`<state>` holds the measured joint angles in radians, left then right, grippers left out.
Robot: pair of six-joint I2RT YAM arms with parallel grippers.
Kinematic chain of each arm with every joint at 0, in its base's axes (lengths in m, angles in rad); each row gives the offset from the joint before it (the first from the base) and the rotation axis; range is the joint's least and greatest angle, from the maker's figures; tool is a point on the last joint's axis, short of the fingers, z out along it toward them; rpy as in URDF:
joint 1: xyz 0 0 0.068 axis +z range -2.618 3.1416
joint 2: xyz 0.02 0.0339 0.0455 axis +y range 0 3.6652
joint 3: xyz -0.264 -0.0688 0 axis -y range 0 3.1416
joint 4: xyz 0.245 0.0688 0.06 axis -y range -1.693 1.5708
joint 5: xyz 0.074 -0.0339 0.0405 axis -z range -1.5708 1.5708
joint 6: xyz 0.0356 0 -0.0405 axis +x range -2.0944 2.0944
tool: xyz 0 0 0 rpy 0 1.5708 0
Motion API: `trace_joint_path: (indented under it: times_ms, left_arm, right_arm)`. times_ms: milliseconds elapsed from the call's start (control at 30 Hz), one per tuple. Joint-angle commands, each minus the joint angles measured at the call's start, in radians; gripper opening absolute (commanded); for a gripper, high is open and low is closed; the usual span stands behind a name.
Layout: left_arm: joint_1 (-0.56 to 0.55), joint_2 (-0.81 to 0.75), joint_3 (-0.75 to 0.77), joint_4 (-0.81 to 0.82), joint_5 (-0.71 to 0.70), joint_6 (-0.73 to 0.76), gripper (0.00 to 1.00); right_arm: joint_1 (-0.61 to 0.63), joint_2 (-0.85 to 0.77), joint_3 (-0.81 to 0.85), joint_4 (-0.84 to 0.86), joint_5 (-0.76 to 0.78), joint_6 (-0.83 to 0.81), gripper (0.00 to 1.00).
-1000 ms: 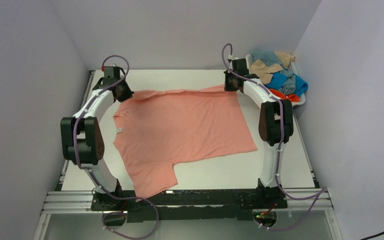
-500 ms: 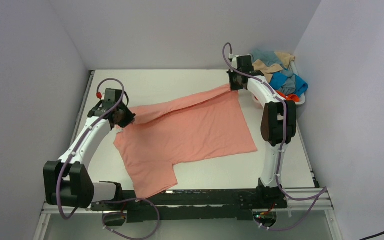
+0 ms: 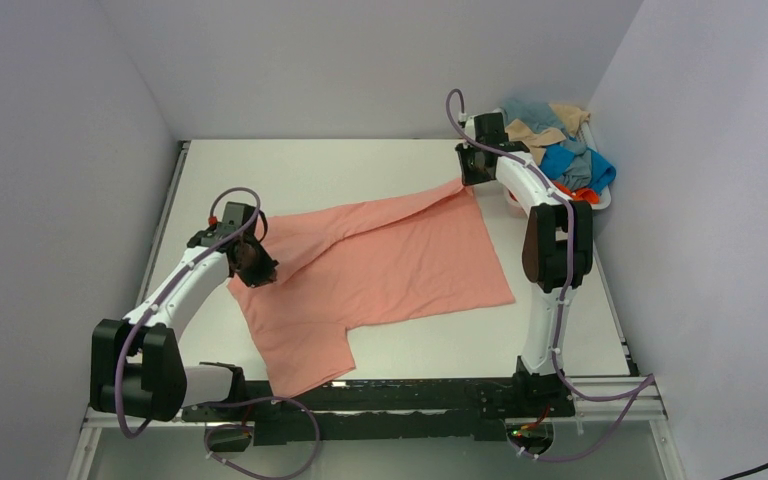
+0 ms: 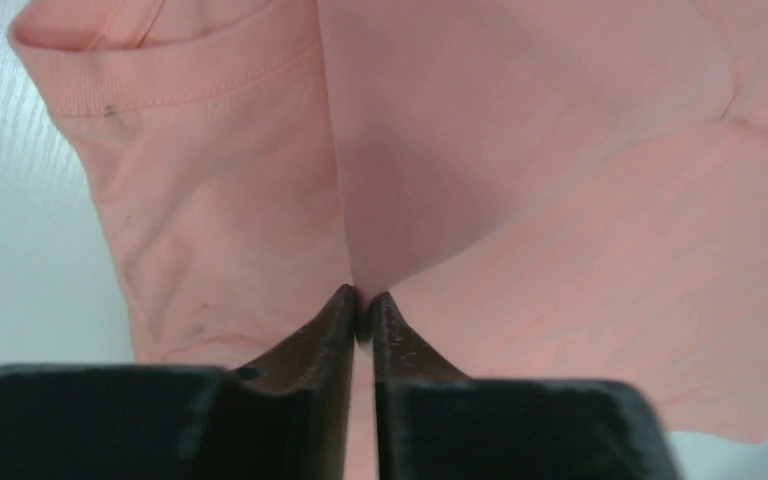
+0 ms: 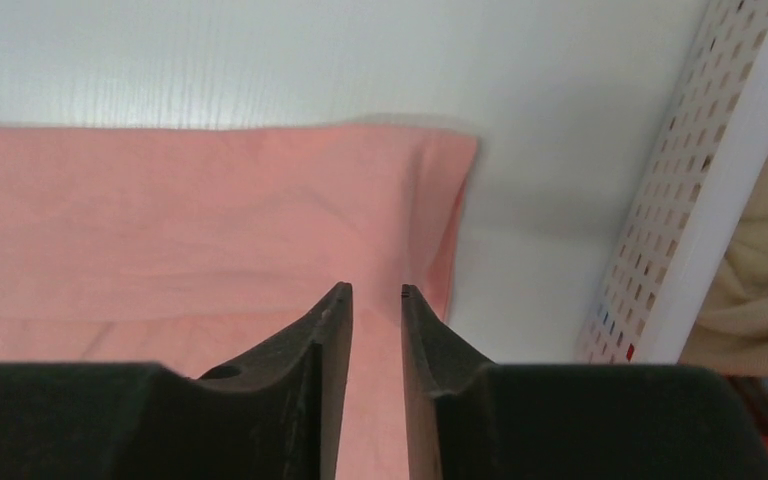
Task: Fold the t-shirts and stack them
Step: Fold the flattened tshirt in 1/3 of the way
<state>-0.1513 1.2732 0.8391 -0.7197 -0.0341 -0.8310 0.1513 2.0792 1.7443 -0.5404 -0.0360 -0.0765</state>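
A salmon pink t-shirt (image 3: 400, 260) lies spread on the white table. My left gripper (image 3: 258, 268) is shut on a fold of it (image 4: 362, 300) and holds that edge over the shirt's left part; the collar (image 4: 160, 80) shows beyond the fingers. My right gripper (image 3: 467, 178) hangs over the shirt's far right corner (image 5: 450, 150) with its jaws a narrow gap apart (image 5: 375, 290), and the cloth there is still raised in a fold. More t-shirts, tan (image 3: 530, 140), bright blue (image 3: 565, 160), grey-blue (image 3: 532, 110) and orange (image 3: 582, 192), are heaped at the far right.
The white perforated basket (image 3: 605, 202) holds the heap in the far right corner; its wall (image 5: 680, 200) is close to the right of my right gripper. Grey walls enclose the table on three sides. Bare table shows behind the shirt.
My left gripper has carried the shirt's far left edge toward the near side and to the right, folding it over. My right gripper shifted slightly right and is still moving.
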Motion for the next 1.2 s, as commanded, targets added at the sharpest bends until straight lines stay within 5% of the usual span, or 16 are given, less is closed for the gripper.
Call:
trace_joint_path:
  times_ms: [0,67,100,133,233,267,500,700,867,1167]
  left_arm:
    - [0.000,-0.019,0.010,-0.102,0.021,0.070,0.31]
    - [-0.001,-0.029,0.029,-0.121,0.013,0.088,0.59]
    - [-0.001,-0.034,0.048,-0.120,0.023,0.102,0.92]
    - [-0.001,-0.038,0.070,-0.123,0.024,0.109,0.99]
    - [0.002,-0.038,0.134,-0.096,-0.001,0.127,0.99]
    - [0.008,-0.022,0.153,-0.058,0.000,0.136,0.99]
    - [0.120,0.308,0.324,0.234,0.221,0.148,0.99]
    - [0.162,0.611,0.524,0.175,0.172,0.172,0.99]
    - [0.228,0.750,0.561,0.220,0.243,0.164,0.99]
    - [0.255,0.944,0.864,0.121,0.249,0.196,0.99]
  right_arm:
    - [-0.007,-0.102,-0.060,-0.078,0.030,0.004,0.39]
    - [-0.007,-0.138,-0.094,-0.090,0.054,0.024,0.60]
    - [-0.008,-0.158,-0.111,-0.079,0.065,0.029,0.63]
    - [-0.007,-0.177,-0.116,-0.071,0.065,0.035,0.68]
    - [-0.007,-0.184,-0.077,-0.070,-0.012,0.064,0.98]
    - [-0.007,-0.181,-0.070,-0.052,-0.054,0.072,1.00]
    - [0.019,-0.047,-0.018,0.087,-0.318,0.213,1.00]
    - [0.025,0.107,0.087,0.048,-0.237,0.240,1.00]
    - [0.019,0.204,0.142,0.014,-0.169,0.241,1.00]
    - [-0.035,0.278,0.186,0.015,-0.028,0.246,1.00]
